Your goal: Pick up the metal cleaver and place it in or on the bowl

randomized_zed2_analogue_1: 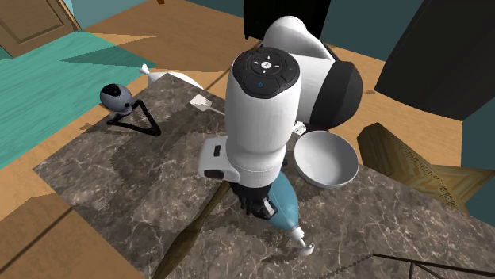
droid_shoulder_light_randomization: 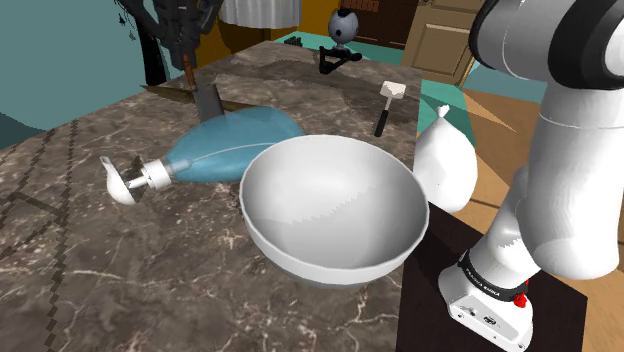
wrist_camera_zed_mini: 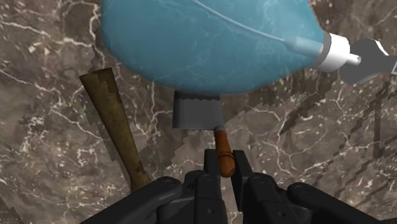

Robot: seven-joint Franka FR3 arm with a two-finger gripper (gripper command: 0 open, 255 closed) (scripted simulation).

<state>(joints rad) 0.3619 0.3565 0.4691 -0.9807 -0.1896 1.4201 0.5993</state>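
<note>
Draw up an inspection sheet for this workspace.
Surface: dark marbled tabletop.
Job's things: cleaver, grey blade, brown handle, blade's far end hidden by the blue bottle; white bowl, upright, empty.
Clutter: blue bottle lying on its side; white-headed mallet; webcam; white sack; brown stick.
Grippers: gripper shut on the cleaver's handle.
Cables: nothing seen.
Surroundings: wooden floor, door, teal walls.

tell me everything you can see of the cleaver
Small cleaver with a flat grey rectangular blade, metal-looking, and a rounded orange-brown handle. The black gripper is shut on the handle, blade pointing away from the hand. The blade's far edge is hidden by the pale blue balloon-like bulb above the dark marble tabletop.
</note>
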